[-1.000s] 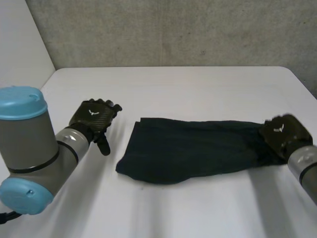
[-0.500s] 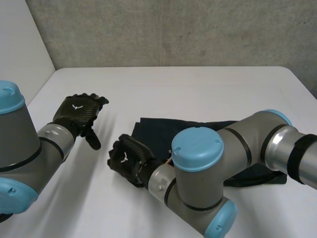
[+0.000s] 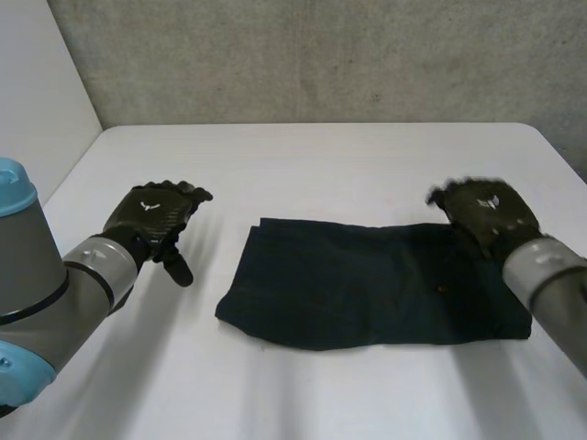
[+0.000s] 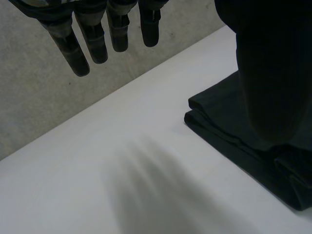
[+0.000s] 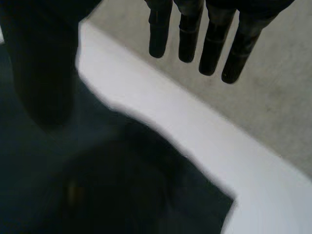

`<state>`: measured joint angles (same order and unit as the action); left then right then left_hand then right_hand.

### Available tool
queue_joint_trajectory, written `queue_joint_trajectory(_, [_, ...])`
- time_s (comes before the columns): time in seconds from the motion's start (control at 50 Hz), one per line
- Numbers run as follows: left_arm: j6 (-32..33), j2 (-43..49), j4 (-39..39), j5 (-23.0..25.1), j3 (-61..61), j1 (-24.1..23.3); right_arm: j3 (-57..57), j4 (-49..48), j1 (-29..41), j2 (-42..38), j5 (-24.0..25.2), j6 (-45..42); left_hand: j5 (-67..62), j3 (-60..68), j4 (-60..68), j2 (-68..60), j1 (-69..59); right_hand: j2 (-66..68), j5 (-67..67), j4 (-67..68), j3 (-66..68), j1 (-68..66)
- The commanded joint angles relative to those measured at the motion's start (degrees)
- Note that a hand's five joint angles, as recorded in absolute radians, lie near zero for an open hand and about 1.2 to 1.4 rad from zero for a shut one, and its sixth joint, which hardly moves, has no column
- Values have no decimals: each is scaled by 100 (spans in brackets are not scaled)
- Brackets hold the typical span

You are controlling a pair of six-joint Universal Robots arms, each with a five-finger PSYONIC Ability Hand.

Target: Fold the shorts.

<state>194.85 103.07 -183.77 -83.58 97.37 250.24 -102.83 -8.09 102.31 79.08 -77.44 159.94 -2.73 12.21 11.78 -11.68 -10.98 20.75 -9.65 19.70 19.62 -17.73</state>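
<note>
White table: the dark shorts now lie mid-table as a squarer, layered rectangle; we judge this fold done. Right hand has swung back above their right end, fingers spread, empty. Left hand hovers beside them, spread.

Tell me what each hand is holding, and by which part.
Nothing is held. The left hand is open over the table beside the shorts; the right hand is open above their right end.

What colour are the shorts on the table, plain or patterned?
Plain dark navy, almost black, with no pattern; the head view shows the shorts best.
</note>
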Motion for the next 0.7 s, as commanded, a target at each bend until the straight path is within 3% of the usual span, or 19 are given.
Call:
queue_joint_trajectory(0.02, [0,20,-27,70,124,-2,-1379,-43,-1740,-50,1248,-1377,151,-99,-56,45,-25,329,-439,434,442,-631])
queue_joint_trajectory(0.38, [0,55,-212,70,264,-63,-1863,-597,-2286,-182,1671,-1518,134,-82,-39,29,-41,1220,-1330,1325,1332,-1522])
queue_joint_trajectory(0.44, [0,64,-221,70,265,-63,-1854,-667,-2303,-209,1714,-1510,134,-82,-39,29,-41,1926,-2036,2030,2038,-2227])
queue_joint_trajectory(0.52, [0,64,-230,70,273,-63,-1828,-895,-2286,-305,1706,-1492,134,-82,-39,29,-41,4462,-4572,4566,4574,-4763])
queue_joint_trajectory(0.54, [0,64,-230,70,282,-63,-1811,-983,-2294,-305,1662,-1483,134,-82,-39,29,-41,5817,-5927,5921,5929,-6118])
queue_joint_trajectory(0.7, [0,12,-230,70,291,-37,-1512,-1063,-2277,-288,1478,-1518,134,-82,-39,29,-41,5925,-6035,6030,6038,-6227])
